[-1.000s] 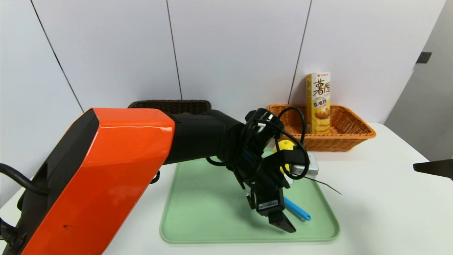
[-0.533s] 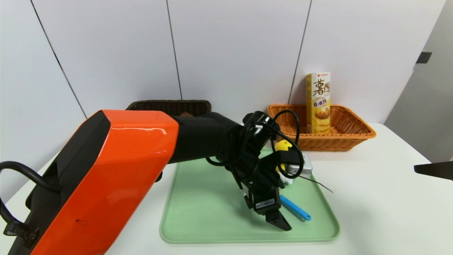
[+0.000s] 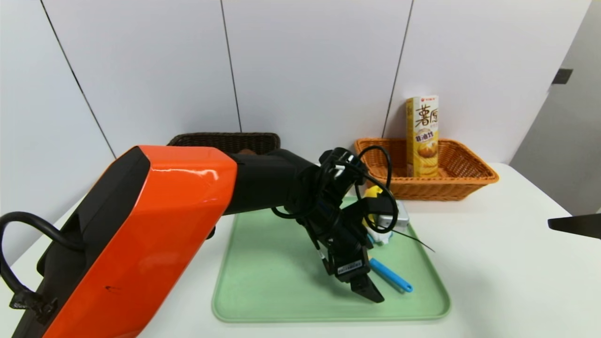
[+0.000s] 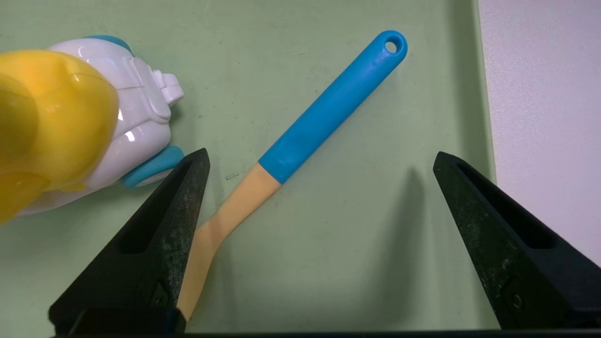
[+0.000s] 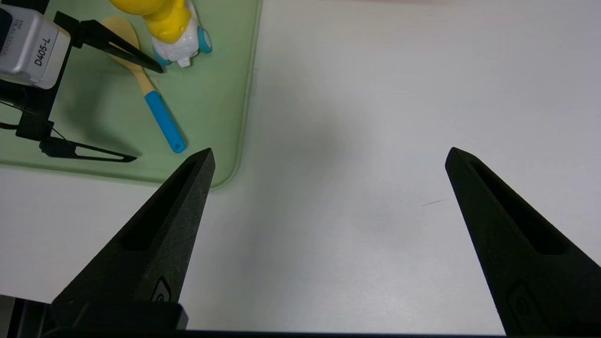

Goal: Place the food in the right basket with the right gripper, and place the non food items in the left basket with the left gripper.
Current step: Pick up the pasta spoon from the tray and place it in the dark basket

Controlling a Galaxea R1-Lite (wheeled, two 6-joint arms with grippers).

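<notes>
Head view: left gripper spread wide over spatula on green tray, duck toy just beside. Snack carton upright in orange basket. Right gripper spread, near right.

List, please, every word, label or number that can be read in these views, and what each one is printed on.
"D405-L" and "REALSENSE": on the silver camera mounted at the left gripper.
"薯" and a second large character cut off at the edge: on the snack carton standing in the orange basket; its smaller characters are too small to read.
White sticker on the left gripper: too small to read.
</notes>
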